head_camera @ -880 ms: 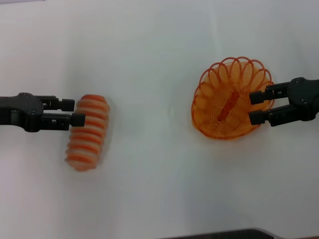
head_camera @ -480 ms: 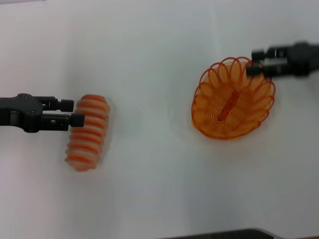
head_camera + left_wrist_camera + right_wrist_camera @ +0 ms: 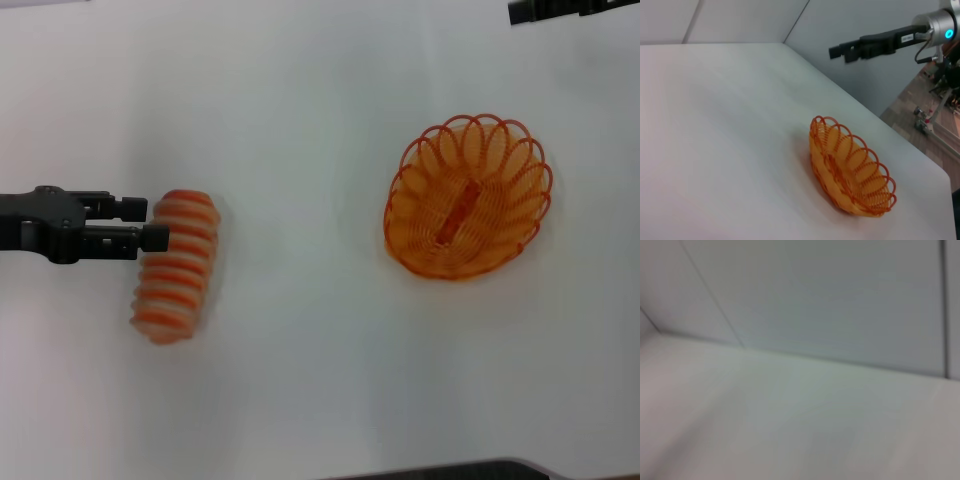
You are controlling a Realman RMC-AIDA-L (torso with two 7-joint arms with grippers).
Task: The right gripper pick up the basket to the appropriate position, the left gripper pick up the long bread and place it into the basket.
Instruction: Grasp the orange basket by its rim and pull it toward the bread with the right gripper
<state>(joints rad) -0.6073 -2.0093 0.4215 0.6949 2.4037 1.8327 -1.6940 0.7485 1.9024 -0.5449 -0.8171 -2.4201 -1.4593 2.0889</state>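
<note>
The basket (image 3: pixel 467 196) sits empty on the white worktop (image 3: pixel 320 380), and I use it as my landmark. The bread (image 3: pixel 177 265) lies well to its left, flat on the worktop. My left claw (image 3: pixel 155 223) is at the bread's upper part on the side away from the basket, fingers a little apart, tips in the air above the loaf's edge. My right claw (image 3: pixel 840 52) hangs in the air beyond the basket, clear of it; its fingers seem open, but I cannot tell how wide.
</note>
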